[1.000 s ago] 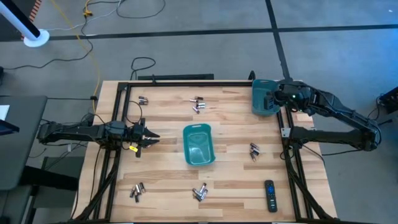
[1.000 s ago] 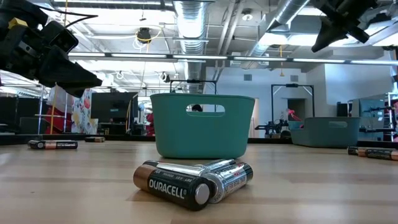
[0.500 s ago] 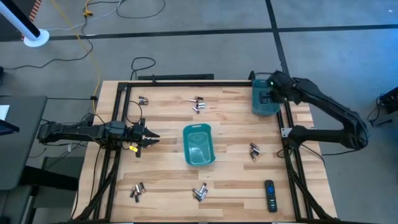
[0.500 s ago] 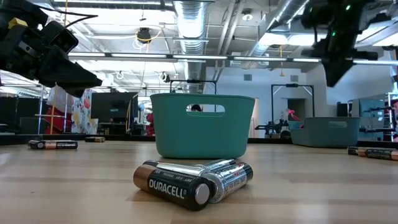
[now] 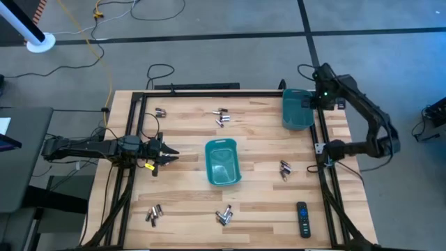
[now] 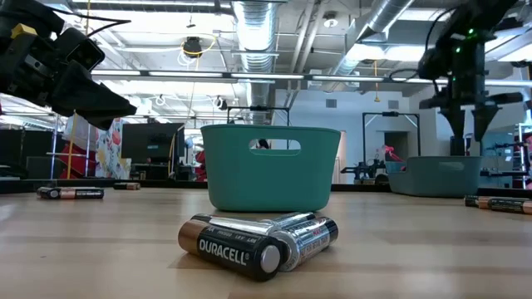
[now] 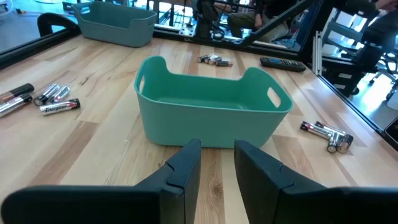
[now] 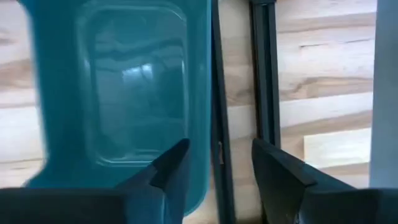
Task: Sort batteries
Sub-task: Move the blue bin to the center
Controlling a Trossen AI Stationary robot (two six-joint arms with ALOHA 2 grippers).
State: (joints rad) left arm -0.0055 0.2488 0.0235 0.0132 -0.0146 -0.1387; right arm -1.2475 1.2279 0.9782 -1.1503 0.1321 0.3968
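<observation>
While the right gripper (image 5: 315, 97) hung spread wide over the far-right bin (image 5: 295, 111) (nothing held), left gripper (image 5: 169, 155) narrow, empty, batteries (image 5: 223, 216) scattered.

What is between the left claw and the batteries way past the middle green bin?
The middle teal bin is. The left gripper hangs just in front of its wall, with nothing between its fingers. The batteries and the remote lie on the table behind the bin, so going straight is blocked.

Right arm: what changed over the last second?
The right gripper swung to point down over the teal bin at the table's right rear edge and opened; no battery visible in the bin. The left gripper, centre bin and scattered batteries stayed put.
</observation>
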